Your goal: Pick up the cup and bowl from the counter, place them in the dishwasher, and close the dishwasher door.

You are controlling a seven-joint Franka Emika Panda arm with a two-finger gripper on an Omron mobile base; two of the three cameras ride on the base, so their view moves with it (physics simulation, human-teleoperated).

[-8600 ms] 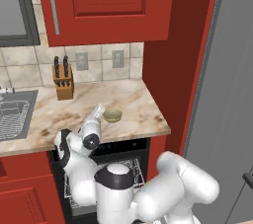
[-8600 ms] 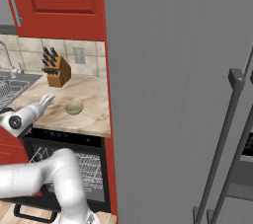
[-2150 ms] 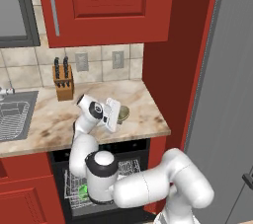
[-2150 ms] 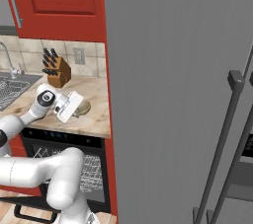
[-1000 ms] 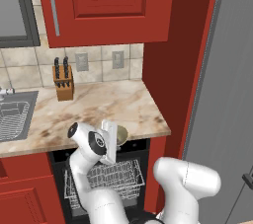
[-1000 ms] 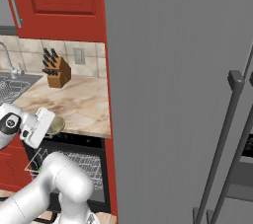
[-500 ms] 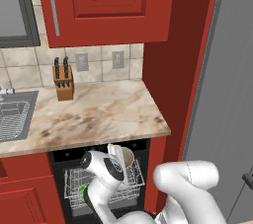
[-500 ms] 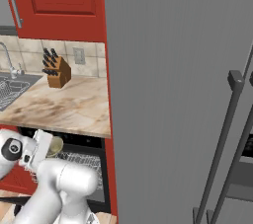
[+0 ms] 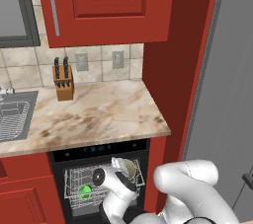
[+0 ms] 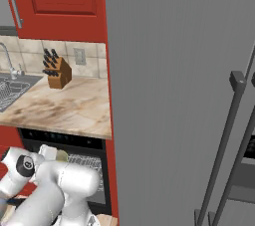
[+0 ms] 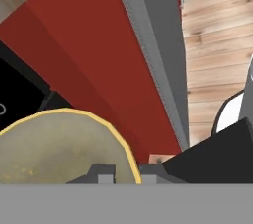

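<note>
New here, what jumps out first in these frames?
The white arm is bent low in front of the open dishwasher, its gripper shut on the tan bowl at the rack's right end. A green cup already sits in the rack on the left. Above, the marble counter holds a knife block by the backsplash.
</note>
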